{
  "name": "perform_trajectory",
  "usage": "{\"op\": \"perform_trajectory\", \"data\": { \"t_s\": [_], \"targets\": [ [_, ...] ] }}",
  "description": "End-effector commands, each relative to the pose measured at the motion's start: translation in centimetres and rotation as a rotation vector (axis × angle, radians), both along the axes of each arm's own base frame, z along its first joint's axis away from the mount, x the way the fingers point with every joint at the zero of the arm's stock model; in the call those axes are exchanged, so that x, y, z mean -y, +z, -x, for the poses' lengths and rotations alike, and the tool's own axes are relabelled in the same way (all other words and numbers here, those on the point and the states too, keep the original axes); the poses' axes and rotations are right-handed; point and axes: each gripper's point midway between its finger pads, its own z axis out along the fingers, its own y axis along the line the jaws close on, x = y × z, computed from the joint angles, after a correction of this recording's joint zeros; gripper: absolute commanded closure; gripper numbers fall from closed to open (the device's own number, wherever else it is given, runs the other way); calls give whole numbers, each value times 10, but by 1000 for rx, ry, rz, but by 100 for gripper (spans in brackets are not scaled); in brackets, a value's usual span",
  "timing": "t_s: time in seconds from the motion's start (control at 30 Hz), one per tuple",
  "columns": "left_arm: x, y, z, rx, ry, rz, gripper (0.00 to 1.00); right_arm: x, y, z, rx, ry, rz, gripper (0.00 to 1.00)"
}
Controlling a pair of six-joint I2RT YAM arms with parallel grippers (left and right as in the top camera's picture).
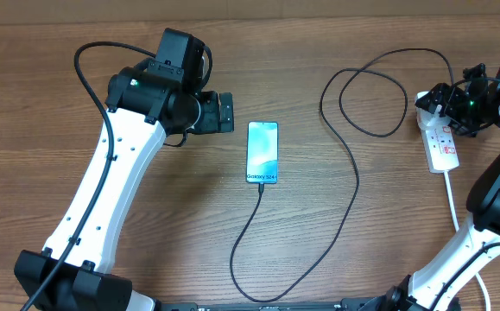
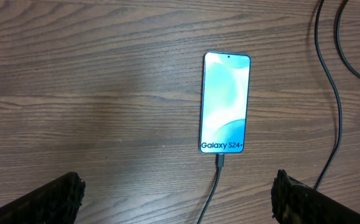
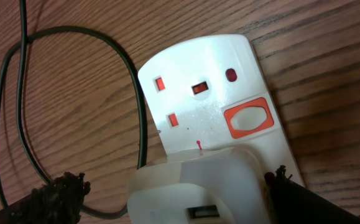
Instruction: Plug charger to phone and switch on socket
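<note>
The phone point(image 1: 262, 153) lies face up with its screen lit in the middle of the surface point(image 1: 275, 34). The black charger cable point(image 2: 216, 177) is plugged into its bottom edge. The cable trails toward the near edge, then loops back up toward the white power strip point(image 1: 442, 142) at the far right. The left pincer point(image 1: 225, 112) hangs released just beside the phone's top left corner, touching nothing. The right pincer point(image 3: 183, 196) is spread wide over the strip's end, one finger on either side of a white plug block point(image 3: 198, 183) seated there. The plug block sits next to a red-framed switch point(image 3: 248, 119).
</note>
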Motion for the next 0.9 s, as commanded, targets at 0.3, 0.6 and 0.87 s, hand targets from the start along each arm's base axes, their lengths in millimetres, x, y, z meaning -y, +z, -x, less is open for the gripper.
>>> {"op": "perform_trajectory", "data": {
  "t_s": [0.3,0.6,0.87],
  "targets": [
    [-1,-1,-1,5,-19,-17,0,9,3,-3,3,13,51,5],
    [-1,-1,-1,5,-19,-17,0,10,3,1,-18,10,55,5],
    [-1,-1,-1,5,-19,-17,1,7,3,2,-25,8,42,5]
  ]
}}
